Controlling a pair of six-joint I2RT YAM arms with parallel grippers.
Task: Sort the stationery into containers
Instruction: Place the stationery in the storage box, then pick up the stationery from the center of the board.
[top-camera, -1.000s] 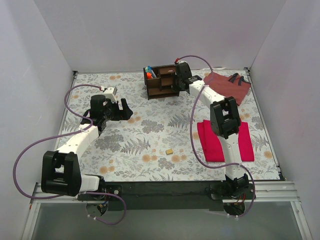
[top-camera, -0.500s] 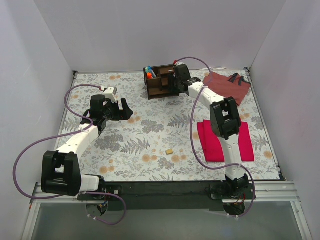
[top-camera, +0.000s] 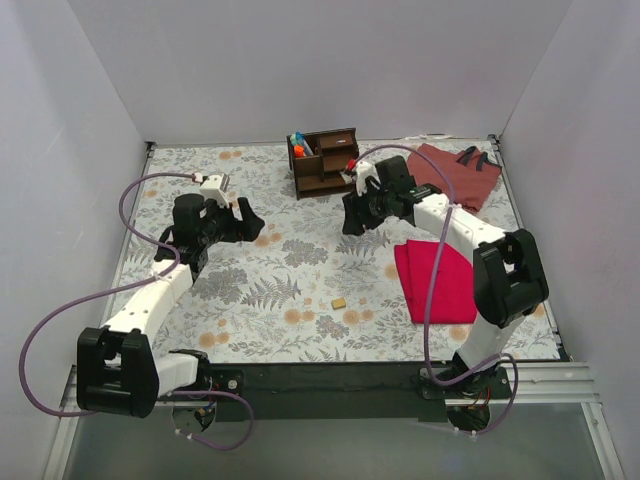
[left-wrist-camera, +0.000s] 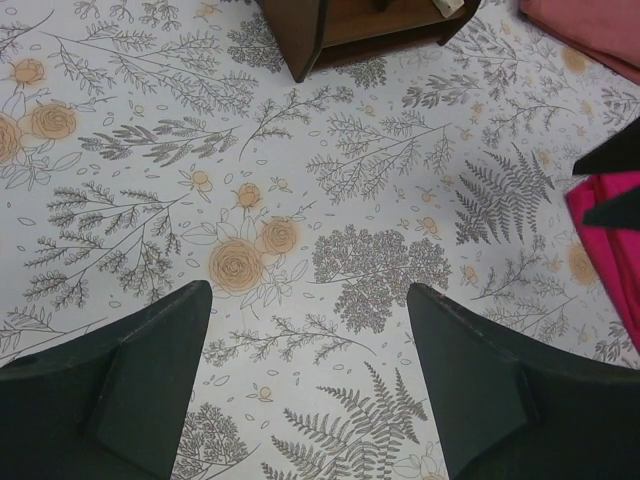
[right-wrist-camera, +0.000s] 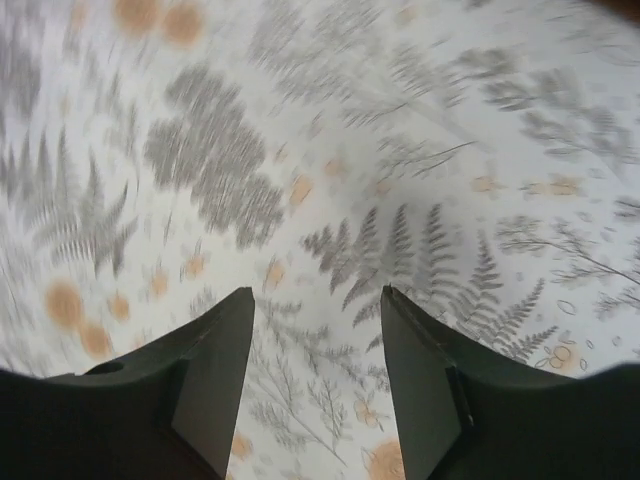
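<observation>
The dark brown wooden organiser (top-camera: 323, 162) stands at the back of the table, with blue, green and orange-tipped pens (top-camera: 298, 145) upright in its left compartment. Its lower edge shows in the left wrist view (left-wrist-camera: 370, 30). A tiny tan eraser (top-camera: 339, 302) lies alone on the floral cloth near the front middle. My right gripper (top-camera: 352, 220) hangs open in front of the organiser, over bare cloth, nothing between its fingers (right-wrist-camera: 318, 295). My left gripper (top-camera: 254, 224) is wide open and empty (left-wrist-camera: 310, 292) at the left middle.
A flat red cloth (top-camera: 440, 282) lies at the right, partly under the right arm; its edge shows in the left wrist view (left-wrist-camera: 612, 250). A reddish-brown fabric bag (top-camera: 458, 172) sits at the back right. White walls enclose the table on three sides.
My right gripper has opened and pulled back from the organiser toward the table's middle; the right arm now reaches over the red cloth. The left arm shifted slightly.
</observation>
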